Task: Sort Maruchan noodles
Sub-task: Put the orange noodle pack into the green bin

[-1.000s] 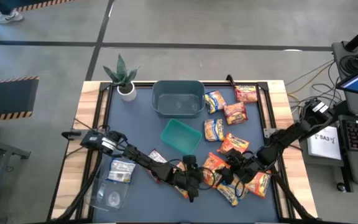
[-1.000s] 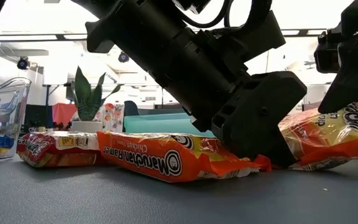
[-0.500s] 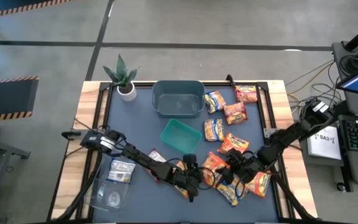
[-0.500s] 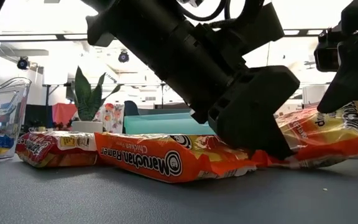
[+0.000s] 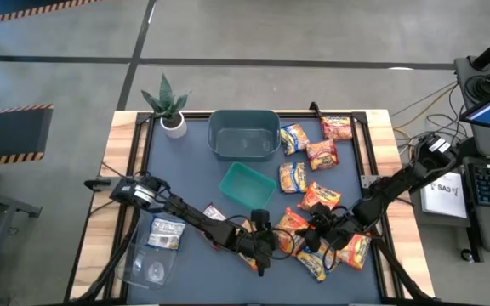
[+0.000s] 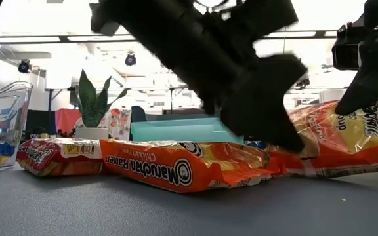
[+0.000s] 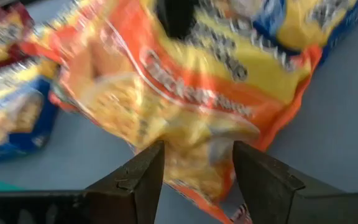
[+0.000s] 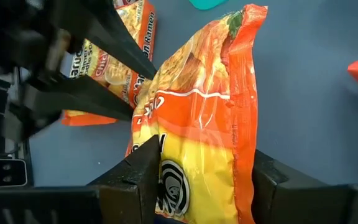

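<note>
The right pincer pinches an orange-and-yellow Maruchan packet between its two dark fingers. The packet is glossy, crinkled plastic with an orange-red border, a yellow middle with white lettering, and a black-and-white round logo near the pincer end. In the high view it sits near the front edge of the bench, right of centre. The left pincer is right against the same packet from the other side, its fingers spread apart with the packet's crumpled end just past them; whether it grips is unclear.

In the low view a second orange-red packet lies flat by the front edge, its name printed upside down, and a dark red packet lies to its left. More noodle packets are scattered along the right side of the bench, up to the far right corner. A green tray sits mid-bench, a grey-teal tub behind it, and a potted plant stands at the far left corner.
</note>
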`<state>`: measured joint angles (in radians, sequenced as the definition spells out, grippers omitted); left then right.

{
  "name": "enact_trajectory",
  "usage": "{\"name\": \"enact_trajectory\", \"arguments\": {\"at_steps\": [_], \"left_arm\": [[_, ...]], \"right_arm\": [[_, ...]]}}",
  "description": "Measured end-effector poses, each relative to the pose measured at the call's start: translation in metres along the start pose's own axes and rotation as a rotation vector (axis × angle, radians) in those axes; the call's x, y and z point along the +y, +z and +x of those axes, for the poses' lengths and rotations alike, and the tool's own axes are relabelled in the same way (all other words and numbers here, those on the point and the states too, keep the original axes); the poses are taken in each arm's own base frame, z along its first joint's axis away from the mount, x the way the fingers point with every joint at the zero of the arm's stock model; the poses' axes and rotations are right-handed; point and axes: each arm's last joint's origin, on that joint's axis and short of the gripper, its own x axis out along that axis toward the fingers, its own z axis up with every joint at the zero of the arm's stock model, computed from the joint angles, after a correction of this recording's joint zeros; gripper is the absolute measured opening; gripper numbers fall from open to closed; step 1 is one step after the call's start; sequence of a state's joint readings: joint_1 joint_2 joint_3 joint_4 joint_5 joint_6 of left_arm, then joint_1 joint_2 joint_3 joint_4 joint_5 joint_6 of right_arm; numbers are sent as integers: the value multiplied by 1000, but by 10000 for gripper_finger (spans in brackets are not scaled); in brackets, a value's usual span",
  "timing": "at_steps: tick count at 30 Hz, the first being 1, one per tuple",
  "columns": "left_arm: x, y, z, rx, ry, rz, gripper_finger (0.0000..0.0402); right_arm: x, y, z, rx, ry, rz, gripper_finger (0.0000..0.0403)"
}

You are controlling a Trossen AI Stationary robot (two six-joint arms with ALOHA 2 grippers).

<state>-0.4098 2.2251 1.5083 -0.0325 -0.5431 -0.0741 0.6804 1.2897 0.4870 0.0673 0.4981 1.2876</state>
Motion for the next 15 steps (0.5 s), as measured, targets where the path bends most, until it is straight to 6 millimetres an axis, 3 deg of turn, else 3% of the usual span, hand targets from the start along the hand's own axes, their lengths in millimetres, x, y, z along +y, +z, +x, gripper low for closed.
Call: {"name": "enact_trajectory", "arguments": {"at_steps": [15], "left_arm": [[31, 36, -55, -40, -76, 74, 174]], "right_arm": [[5, 1, -3, -138, -12, -321, 147]]}}
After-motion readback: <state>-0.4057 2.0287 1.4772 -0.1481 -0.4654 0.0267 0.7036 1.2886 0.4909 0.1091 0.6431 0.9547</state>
